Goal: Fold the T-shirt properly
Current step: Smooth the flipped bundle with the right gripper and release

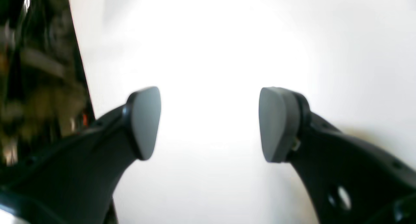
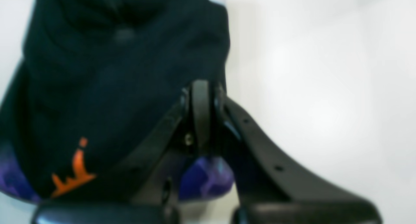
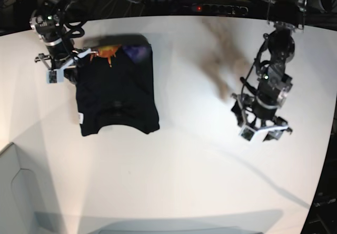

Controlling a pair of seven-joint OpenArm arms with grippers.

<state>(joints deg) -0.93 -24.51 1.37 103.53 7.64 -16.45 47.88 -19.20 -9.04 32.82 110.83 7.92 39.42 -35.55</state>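
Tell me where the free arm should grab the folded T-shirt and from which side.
Probably the near right corner of the T-shirt, approached from the bare table on the open left gripper side. That hem corner lies flat and clear, while the right gripper is already shut on the far edge by the orange print.

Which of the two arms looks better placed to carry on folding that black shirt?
Probably the right. Its pincer is shut at the T-shirt, at its edge by the orange print. The left pincer is open over bare table, well away from the cloth.
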